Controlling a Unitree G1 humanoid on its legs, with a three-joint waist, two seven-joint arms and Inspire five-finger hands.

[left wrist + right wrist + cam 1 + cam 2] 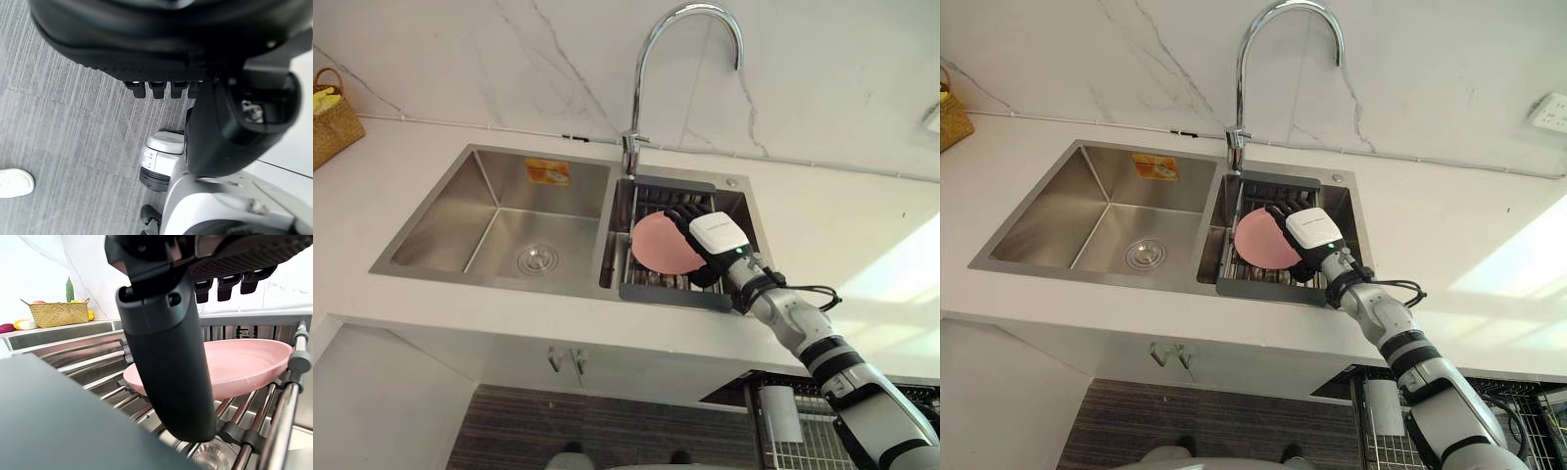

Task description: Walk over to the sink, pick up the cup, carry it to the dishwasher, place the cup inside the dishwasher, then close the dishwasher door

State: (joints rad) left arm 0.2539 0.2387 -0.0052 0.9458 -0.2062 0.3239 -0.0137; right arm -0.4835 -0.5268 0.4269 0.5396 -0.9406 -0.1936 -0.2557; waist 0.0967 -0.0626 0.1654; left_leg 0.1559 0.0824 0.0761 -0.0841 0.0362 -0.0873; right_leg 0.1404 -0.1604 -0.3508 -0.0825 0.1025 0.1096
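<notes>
Principal hazard: loss of the shallow pink dish, the one vessel under the hand and presumably the task's cup, on lifting. Cause: a wide, thin-rimmed, smooth shape, lying tilted on bars and offering little purchase. Probable result: a slide into the basin beneath, or a drop on the way to the dishwasher. Second hazard: fingertips snagging between the bars. Lesser hazard: a knock against the tall curved chrome tap just behind.

White-backed right hand: laid over the dish's right side, fingers relaxed and roughly straight above the rim, thumb down in front of it, nothing yet pinched, judging by the wrist view. Left hand: hanging slack, holding nothing, over the grey striped floor.

Containers:
- Double stainless-steel sink: a round drain in the left basin, and a dark slatted draining rack across the right basin, bearing the dish alone.
- Wire rack below the counter, probably the dishwasher's: one pale cylindrical item.
- Woven straw basket, far left: yellow items, apparently fruit.
</notes>
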